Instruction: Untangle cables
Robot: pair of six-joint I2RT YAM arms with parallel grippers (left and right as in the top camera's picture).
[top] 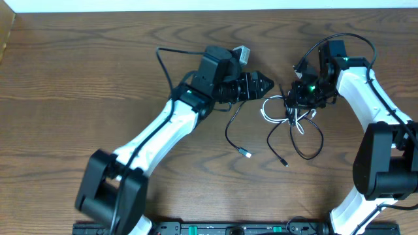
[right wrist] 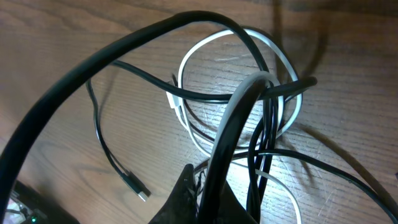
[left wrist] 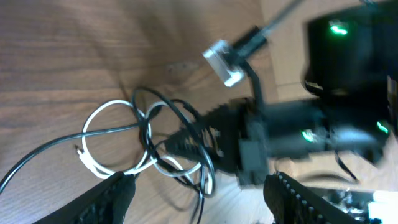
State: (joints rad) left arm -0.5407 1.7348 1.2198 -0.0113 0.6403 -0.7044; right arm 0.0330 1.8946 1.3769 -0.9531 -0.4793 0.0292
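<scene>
Thin black cord (top: pixel 228 132) and thin white cord (top: pixel 266 109) lie tangled right of centre. Left gripper (top: pixel 266 84) gapes beside them (fingers wide apart). Right gripper (left wrist: pixel 186 140) sits among the loops, and its grip is unclear.

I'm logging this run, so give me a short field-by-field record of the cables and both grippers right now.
left gripper: fingers open, holding nothing, beside tangle
right gripper: lowered onto tangle, grip unclear
white cable: looped, crossed by black cable
black cable: threaded through white loop, plug ends free on table
status: tangled
</scene>
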